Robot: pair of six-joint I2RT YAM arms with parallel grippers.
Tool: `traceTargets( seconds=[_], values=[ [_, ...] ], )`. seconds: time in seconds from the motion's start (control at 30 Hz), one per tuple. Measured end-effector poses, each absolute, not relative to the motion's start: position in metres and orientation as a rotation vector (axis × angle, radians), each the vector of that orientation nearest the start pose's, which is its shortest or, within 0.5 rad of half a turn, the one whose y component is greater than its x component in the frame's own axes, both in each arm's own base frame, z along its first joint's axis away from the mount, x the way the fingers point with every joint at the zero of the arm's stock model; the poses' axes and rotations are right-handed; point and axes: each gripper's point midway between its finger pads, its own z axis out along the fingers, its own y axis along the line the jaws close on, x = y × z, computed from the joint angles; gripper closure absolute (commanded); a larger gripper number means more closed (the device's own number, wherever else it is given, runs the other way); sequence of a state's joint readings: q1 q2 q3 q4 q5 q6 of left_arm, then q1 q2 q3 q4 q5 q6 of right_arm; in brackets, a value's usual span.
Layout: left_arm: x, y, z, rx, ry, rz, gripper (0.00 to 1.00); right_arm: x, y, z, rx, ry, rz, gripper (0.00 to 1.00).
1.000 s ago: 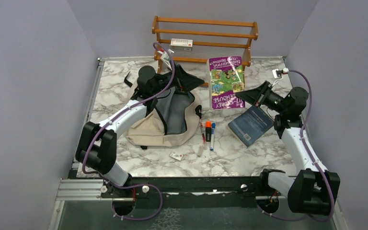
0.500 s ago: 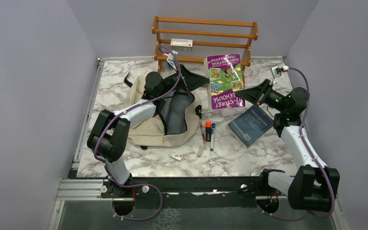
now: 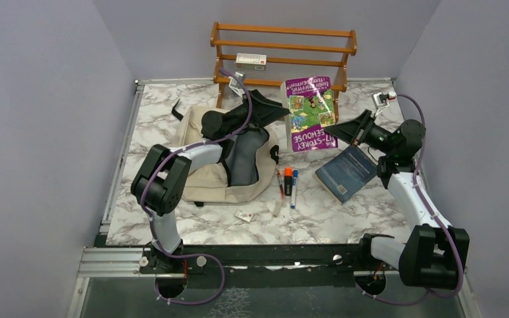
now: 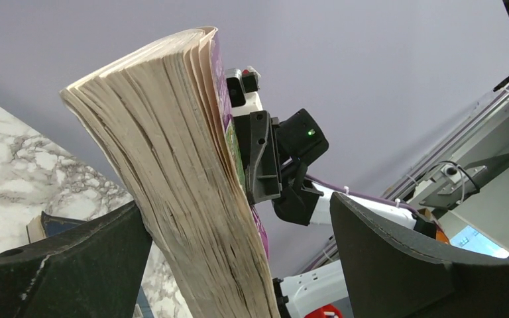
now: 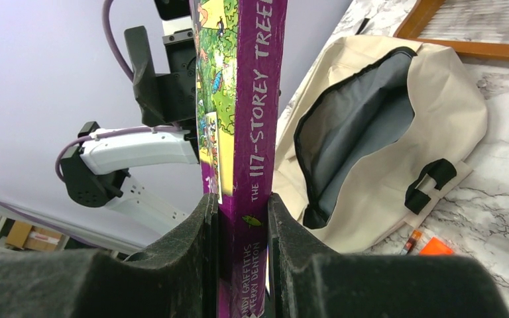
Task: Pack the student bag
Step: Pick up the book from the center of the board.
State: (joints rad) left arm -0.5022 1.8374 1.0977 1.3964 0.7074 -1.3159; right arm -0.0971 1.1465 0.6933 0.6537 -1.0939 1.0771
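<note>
1 bag [image 3: 205, 182], axis near-far, mouth up; R tool [image 5: 242, 205] grips book [image 5: 258, 99]; L tool [image 4: 234, 202] wide

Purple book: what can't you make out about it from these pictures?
Left wrist view: purple book shows mostly page edges, cover turned away.
Right wrist view: picture edges cut the spine's title and author names.
Top view: right claw covers part of the cover title.

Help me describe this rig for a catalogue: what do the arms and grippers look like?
The left arm and right arm have white links, bulky black joints and purple cables. The left gripper and right gripper are black with broad wedge-shaped fingers; a green light shows on the right one.
</note>
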Motion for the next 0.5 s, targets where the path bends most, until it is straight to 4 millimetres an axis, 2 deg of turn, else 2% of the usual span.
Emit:
traceTargets(
  seconds=[0.23,0.27,0.37,0.5],
  values=[
    [0.336,-0.353,0.343,0.305,1.309,-1.908,0.01,0.298,0.144,0.301,-0.098,1.692,1.487,0.99],
    [0.337,-0.355,0.341,0.303,1.322,-1.902,0.04,0.297,0.144,0.3,-0.104,1.693,1.485,1.0],
    [0.339,-0.36,0.335,0.305,1.357,-1.888,0.19,0.297,0.145,0.299,-0.115,1.704,1.482,1.0],
    [0.342,-0.364,0.336,0.315,1.375,-1.873,0.56,0.297,0.145,0.299,-0.136,1.712,1.468,0.99]
  ],
)
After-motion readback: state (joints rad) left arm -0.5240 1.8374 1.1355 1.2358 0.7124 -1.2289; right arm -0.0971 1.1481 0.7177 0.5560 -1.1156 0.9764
